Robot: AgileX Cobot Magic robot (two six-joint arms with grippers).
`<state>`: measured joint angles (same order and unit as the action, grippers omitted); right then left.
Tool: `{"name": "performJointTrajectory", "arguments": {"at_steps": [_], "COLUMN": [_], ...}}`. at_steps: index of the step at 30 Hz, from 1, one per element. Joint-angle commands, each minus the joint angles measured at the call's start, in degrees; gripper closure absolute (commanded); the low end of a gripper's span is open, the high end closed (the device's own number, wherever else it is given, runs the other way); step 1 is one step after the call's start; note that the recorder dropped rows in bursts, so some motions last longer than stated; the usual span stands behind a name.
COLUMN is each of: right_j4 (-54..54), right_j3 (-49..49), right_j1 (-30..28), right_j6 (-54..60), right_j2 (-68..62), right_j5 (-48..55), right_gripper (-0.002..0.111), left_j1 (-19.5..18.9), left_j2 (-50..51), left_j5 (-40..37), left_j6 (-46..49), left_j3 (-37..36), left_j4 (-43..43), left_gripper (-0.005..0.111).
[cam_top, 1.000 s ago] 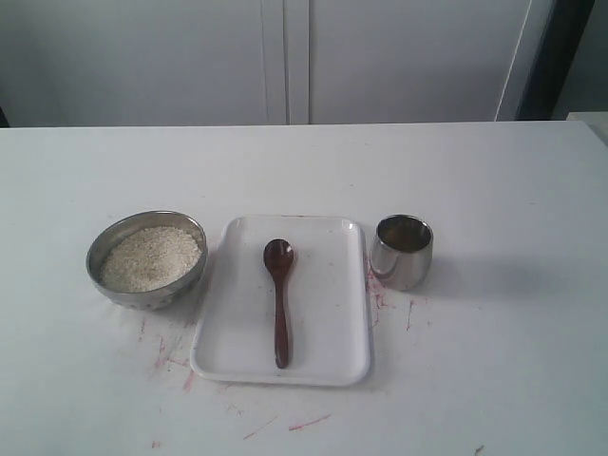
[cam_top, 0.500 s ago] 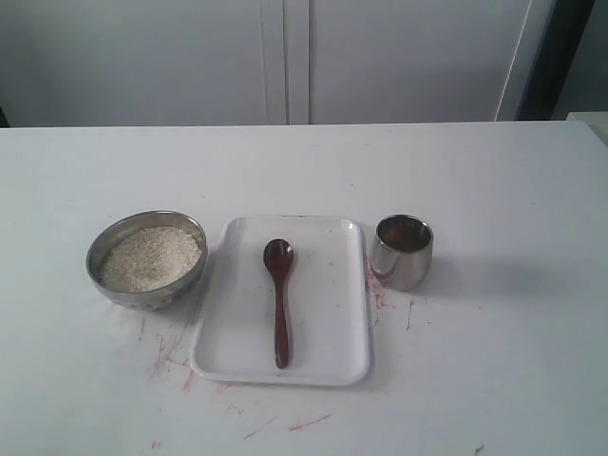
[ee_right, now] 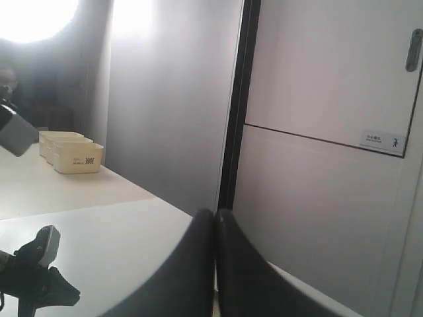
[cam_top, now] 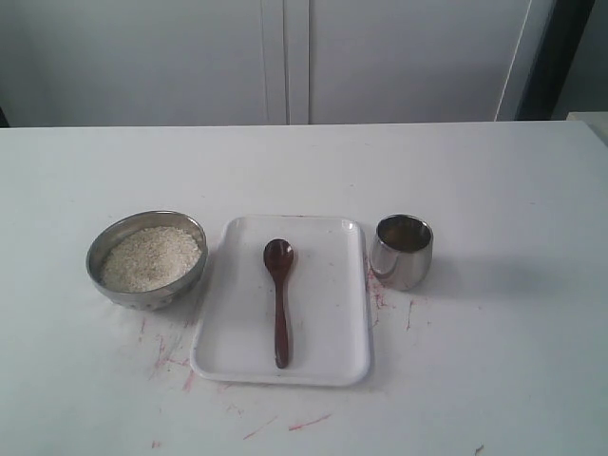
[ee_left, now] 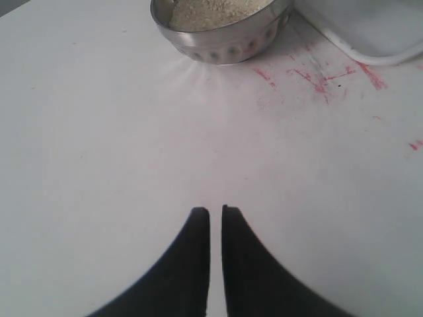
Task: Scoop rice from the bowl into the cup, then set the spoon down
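Note:
The steel bowl (cam_top: 142, 296) stands on the white table, left of the tray, and is heaped with pale rice (cam_top: 150, 256). The dark wooden spoon (cam_top: 279, 299) lies lengthwise on the tray with its head toward the back. The shiny cup (cam_top: 401, 252) stands upright to the tray's right. Neither gripper shows in the exterior view. My left gripper (ee_left: 215, 211) hovers over bare table some way from the bowl (ee_left: 225, 46), its jaws nearly together with nothing between them. My right gripper (ee_right: 215, 212) is shut and empty, and faces a cabinet wall away from the objects.
A white rectangular tray (cam_top: 328, 313) sits between bowl and cup, and its corner (ee_left: 370, 33) shows in the left wrist view. Red scuff marks (cam_top: 171, 356) stain the table around it. Beige boxes (ee_right: 69, 153) and a dark clamp-like object (ee_right: 33, 271) appear in the right wrist view.

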<state>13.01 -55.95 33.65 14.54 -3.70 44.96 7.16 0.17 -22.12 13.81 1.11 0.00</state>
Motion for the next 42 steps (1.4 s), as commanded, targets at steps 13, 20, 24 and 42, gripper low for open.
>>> {"name": "performJointTrajectory", "arguments": {"at_steps": [13,20,24,42], "right_j4": [7.53,17.77,21.48,23.15], "right_j3": [7.30,18.32,25.90,50.23], "right_j1": [0.00,0.00,0.00,0.00], "right_j6": [0.80,0.87,0.87,0.68], "right_j2": [3.70,3.70,3.70,3.70], "right_j5": [3.68,-8.95,-17.28,-40.07], "right_gripper": [0.108,0.108,0.108,0.108], "left_j1": [0.40,0.40,0.40,0.40], "left_j2": [-0.17,-0.17,-0.17,-0.17], "left_j5": [-2.01,-2.01,-2.01,-2.01], "left_j6": [-0.33,-0.33,-0.33,-0.33], "left_j3": [-0.53,-0.53,-0.53,-0.53], "left_j4": [0.00,0.00,0.00,0.00], "left_gripper": [0.092,0.092,0.092,0.092]}}
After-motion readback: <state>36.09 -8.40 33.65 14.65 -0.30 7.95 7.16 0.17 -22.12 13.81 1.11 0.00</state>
